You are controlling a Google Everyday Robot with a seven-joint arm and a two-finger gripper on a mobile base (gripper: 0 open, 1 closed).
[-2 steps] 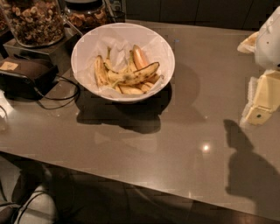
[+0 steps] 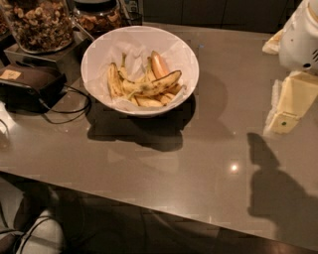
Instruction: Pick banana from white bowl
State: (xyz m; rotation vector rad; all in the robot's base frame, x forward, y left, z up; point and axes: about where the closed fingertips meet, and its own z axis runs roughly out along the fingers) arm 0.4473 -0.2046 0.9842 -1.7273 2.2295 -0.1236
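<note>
The white bowl (image 2: pixel 99 47) stands on the grey table at the back left. Several bananas lie in it. The long curved banana (image 2: pixel 155 85) with brown speckles and dark edges lies across the top of the pile, its dark end pointing right. Shorter plain yellow bananas (image 2: pixel 114 79) and a pinkish-orange piece (image 2: pixel 159 63) lie around it. My gripper (image 2: pixel 288 106) hangs at the right edge of the view, well to the right of the bowl, above the table. It holds nothing that I can see.
Two glass jars of nuts (image 2: pixel 37 22) (image 2: pixel 99 15) stand behind the bowl at the back left. A black device (image 2: pixel 27 82) with cables (image 2: pixel 69 111) lies left of the bowl. The table's front edge (image 2: pixel 149 208) runs across the lower view.
The gripper has shifted slightly to the left. The bowl and the bananas have not moved.
</note>
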